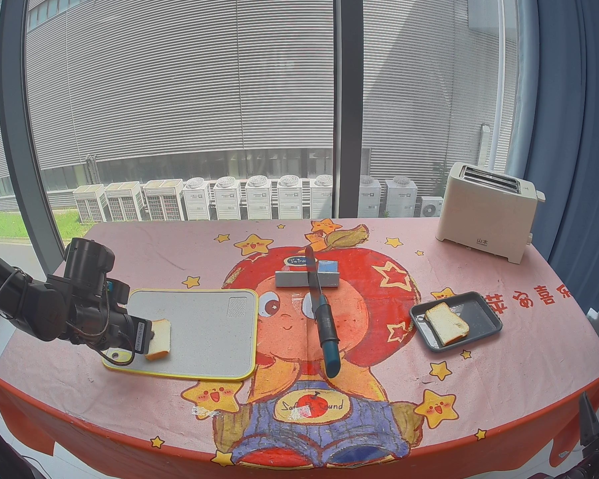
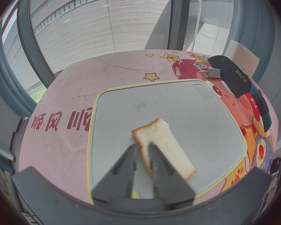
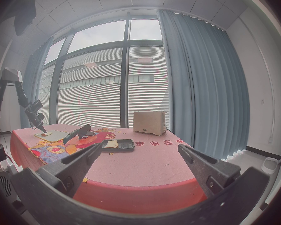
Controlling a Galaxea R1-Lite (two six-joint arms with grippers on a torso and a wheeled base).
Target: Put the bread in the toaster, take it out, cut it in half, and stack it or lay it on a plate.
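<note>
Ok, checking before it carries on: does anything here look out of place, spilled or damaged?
Nothing stands out. The left gripper holds one bread half at the cutting board; the other half lies in the tray; the knife leans on its block.

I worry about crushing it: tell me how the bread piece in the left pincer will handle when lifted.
Probably light and soft: the bread piece is a thin pale slice, so the left pincer, shut on its crust edge, may dent it. Held by one edge, it could sag or tear.

Left arm low, left hand (image 2: 142,147) nipping the bread (image 2: 165,146); right hand (image 3: 139,147) gaping wide
</note>
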